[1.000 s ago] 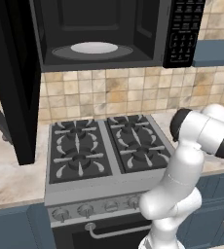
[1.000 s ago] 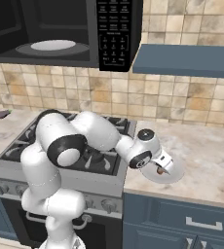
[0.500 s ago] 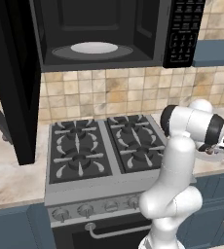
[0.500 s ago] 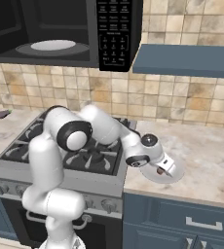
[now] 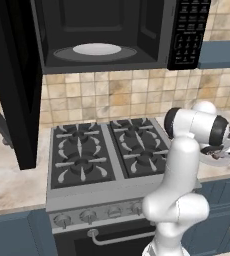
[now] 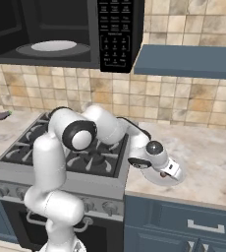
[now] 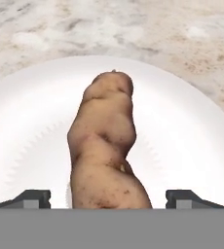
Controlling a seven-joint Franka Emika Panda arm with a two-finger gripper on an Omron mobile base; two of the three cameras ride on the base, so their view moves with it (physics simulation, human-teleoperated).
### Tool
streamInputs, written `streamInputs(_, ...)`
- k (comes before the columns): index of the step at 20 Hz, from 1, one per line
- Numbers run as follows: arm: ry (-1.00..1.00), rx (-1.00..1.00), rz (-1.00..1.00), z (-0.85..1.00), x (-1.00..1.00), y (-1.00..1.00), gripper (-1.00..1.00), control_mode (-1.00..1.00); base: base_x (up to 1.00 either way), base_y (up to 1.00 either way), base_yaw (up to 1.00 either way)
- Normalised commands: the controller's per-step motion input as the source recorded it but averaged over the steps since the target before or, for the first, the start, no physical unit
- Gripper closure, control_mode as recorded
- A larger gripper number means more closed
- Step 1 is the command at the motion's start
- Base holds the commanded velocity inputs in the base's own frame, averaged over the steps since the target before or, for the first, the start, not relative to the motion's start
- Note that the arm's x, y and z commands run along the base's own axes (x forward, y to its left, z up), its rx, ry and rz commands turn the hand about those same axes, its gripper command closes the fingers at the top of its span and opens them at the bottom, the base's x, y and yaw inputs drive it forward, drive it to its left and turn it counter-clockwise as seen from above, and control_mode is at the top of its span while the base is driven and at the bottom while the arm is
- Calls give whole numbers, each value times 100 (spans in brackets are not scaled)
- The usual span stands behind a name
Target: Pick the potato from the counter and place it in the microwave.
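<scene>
The potato (image 7: 104, 146), a brown mottled lump, lies on a white plate (image 7: 182, 121) on the beige speckled counter (image 6: 208, 152). My gripper (image 7: 110, 197) is open and low over the plate, one dark fingertip (image 7: 33, 197) on each side of the potato's near end, neither touching it. In the right base view the gripper (image 6: 170, 170) hangs over the plate (image 6: 180, 177) just right of the stove. The left base view shows the hand (image 5: 218, 150) above the plate (image 5: 229, 159). The black microwave (image 5: 102, 35) hangs open above the stove, a bare white plate on its dark turntable.
The microwave door (image 5: 12, 85) swings out at the left. The gas stove (image 5: 102, 150) sits under the microwave, left of the plate. A blue shelf (image 6: 188, 61) juts out above the counter on the right. A small dark object (image 6: 3, 115) lies on the left counter.
The arm's upper links have swung over toward the plate and the hand has settled lower over it. The potato and plate have not moved.
</scene>
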Motion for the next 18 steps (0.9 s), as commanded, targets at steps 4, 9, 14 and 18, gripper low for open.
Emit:
streamInputs(4,0,0,10,-3,8,0,100,-100,0,0,0)
streamInputs(9,3,0,8,19,-6,0,100,-100,0,0,0)
streamInputs(14,9,1,4,96,-35,4,100,-100,0,0,0)
streamInputs(18,0,0,1,100,-64,19,100,-100,0,0,0)
